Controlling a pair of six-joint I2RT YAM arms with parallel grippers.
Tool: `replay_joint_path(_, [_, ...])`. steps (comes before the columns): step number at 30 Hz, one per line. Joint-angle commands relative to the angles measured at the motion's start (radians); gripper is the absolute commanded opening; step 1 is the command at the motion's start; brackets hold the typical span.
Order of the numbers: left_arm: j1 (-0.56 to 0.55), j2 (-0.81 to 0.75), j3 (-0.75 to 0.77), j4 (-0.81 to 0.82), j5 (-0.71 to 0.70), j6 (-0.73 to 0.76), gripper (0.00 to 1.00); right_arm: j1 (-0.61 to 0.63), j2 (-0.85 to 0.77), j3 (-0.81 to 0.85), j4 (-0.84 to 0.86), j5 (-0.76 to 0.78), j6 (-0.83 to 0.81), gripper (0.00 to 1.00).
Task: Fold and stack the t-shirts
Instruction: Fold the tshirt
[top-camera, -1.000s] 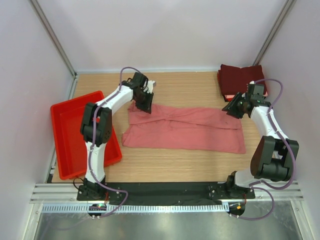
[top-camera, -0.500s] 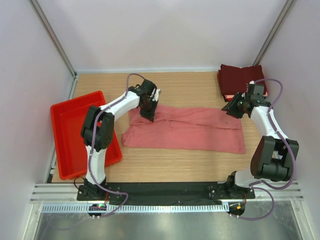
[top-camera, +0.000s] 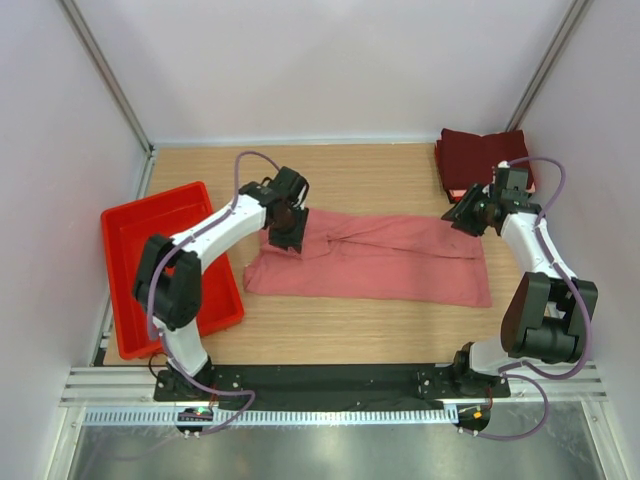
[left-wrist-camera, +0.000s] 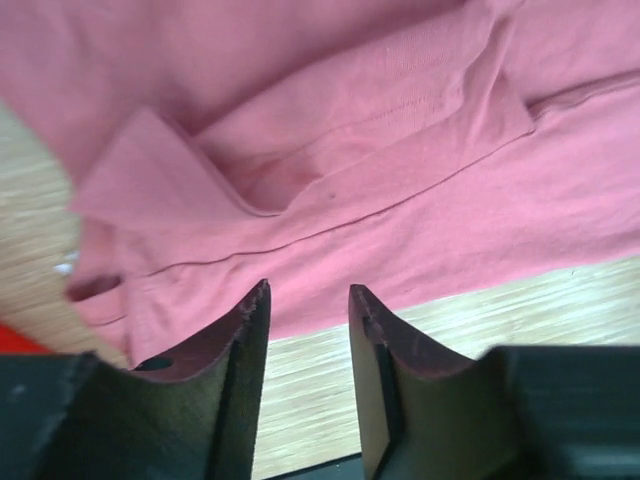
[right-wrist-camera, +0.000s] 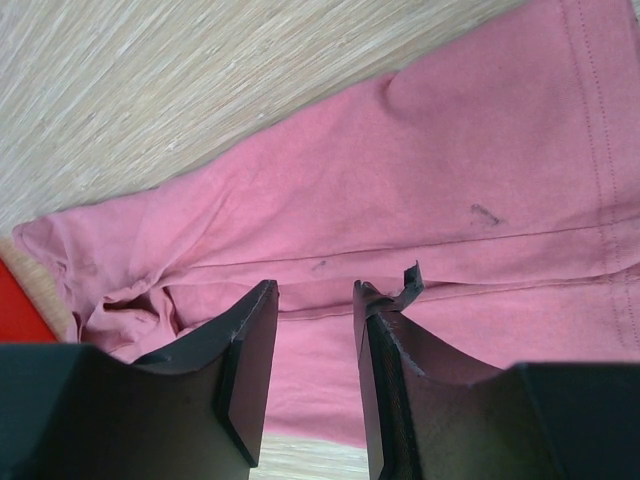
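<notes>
Noted pink shirt (top-camera: 370, 258) spread as long strip across mid-counter, L to R, creased w/ folds at L end. Spotted maroon stack (top-camera: 480, 155) in far R corner. Found L gripper (top-camera: 283, 237) over strip's far L corner, jaws narrowly apart, nothing between. Found R gripper (top-camera: 462, 215) at strip's far R corner, near maroon stack, gap narrow too, empty. Couldn't tell if either touched cloth. Logged red tray (top-camera: 130, 290) along L edge.

We're seeing a red tray (top-camera: 135, 262) sitting at 9 o'clock on the wooden table (top-camera: 380, 170), slightly skewed.
</notes>
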Motion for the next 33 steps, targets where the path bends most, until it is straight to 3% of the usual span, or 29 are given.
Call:
replay_joint_path(1, [0.011, -0.071, 0.049, -0.02, -0.135, -0.012, 0.4, 0.018, -0.027, 0.012, 0.013, 0.002, -0.007, 0.43])
replay_joint_path(6, [0.131, -0.004, 0.076, -0.01, -0.106, -0.029, 0.42, 0.118, -0.013, 0.035, 0.021, 0.005, -0.01, 0.44])
replay_joint_path(12, [0.251, 0.036, 0.029, 0.109, 0.217, -0.063, 0.44, 0.383, 0.053, 0.006, 0.246, -0.068, 0.0, 0.4])
replay_joint_path(15, [0.255, 0.044, 0.032, 0.115, 0.208, -0.052, 0.45, 0.542, 0.118, 0.0, 0.362, -0.064, -0.016, 0.4])
replay_joint_path(19, [0.258, 0.064, 0.046, 0.103, 0.152, -0.044, 0.48, 0.665, 0.234, 0.058, 0.415, -0.052, -0.102, 0.41])
replay_joint_path(24, [0.266, 0.121, 0.066, 0.096, 0.167, -0.052, 0.49, 0.718, 0.376, 0.107, 0.456, -0.047, -0.109, 0.42])
replay_joint_path(33, [0.304, 0.096, 0.02, 0.124, 0.153, -0.083, 0.49, 0.767, 0.455, 0.12, 0.47, 0.007, -0.135, 0.45])
